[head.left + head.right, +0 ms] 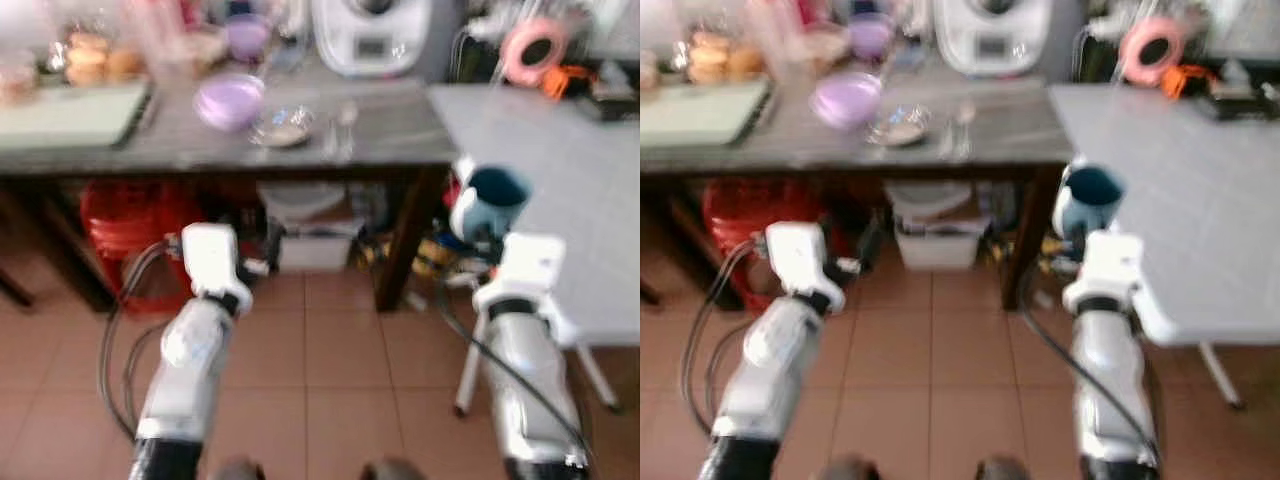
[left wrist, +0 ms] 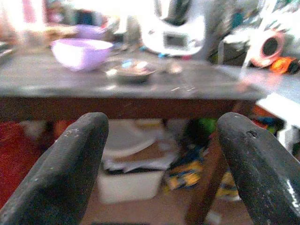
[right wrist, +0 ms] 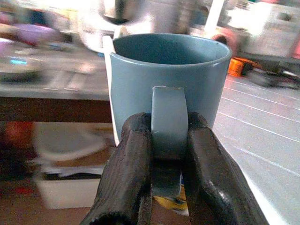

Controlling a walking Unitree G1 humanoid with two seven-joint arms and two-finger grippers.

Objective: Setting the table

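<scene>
So far your right gripper (image 3: 161,187) is clamped on the mug (image 3: 164,89) handle, held off the grey table's (image 1: 560,200) near-left edge; left gripper (image 2: 161,159) spread, empty; placing remains.

All four views are motion-blurred. The white kitchen appliance (image 1: 371,35) at the dark bench's (image 1: 400,130) back edge is cut off by the picture's top. Contents of the small glass dish (image 1: 283,127) are too blurred to identify. The left hand (image 2: 159,164) has its finger bases cut off at the bottom edge of its wrist view. The blue ceramic mug (image 3: 166,89) hides part of the bench edge behind it.
</scene>
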